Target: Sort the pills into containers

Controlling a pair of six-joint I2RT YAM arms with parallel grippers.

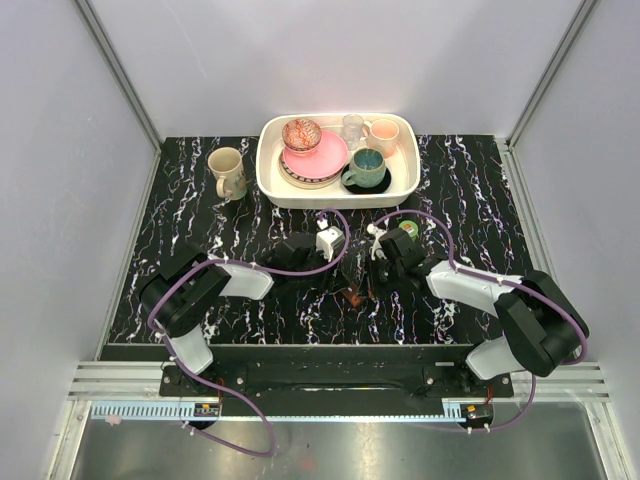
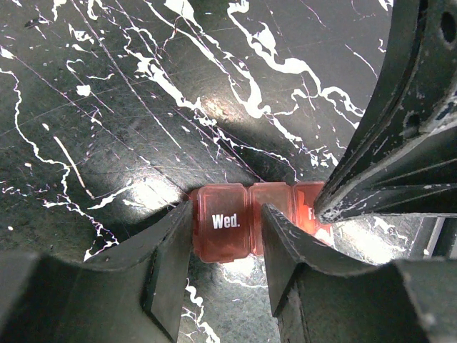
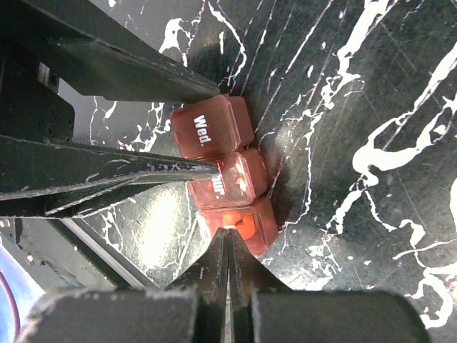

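Observation:
The containers [image 1: 352,292] are one small red-brown translucent pill case [image 3: 214,132] lying on the black marbled table between the two arms. Its lids read "Wed." [image 2: 226,221] and further days. My left gripper [image 2: 225,214] straddles the "Wed." compartment, one finger [image 2: 168,250] at the case's end and the other [image 2: 285,243] at the edge of the neighbouring lid, pressing both sides. My right gripper [image 3: 228,232] is shut, with nothing between its fingers. Its tips rest on the third compartment, where an orange pill [image 3: 241,223] shows through the lid.
A beige mug [image 1: 228,172] stands at the back left. A white tray [image 1: 268,175] of crockery sits at the back centre. A green object [image 1: 408,232] lies just behind my right wrist. Purple cables loop over both arms.

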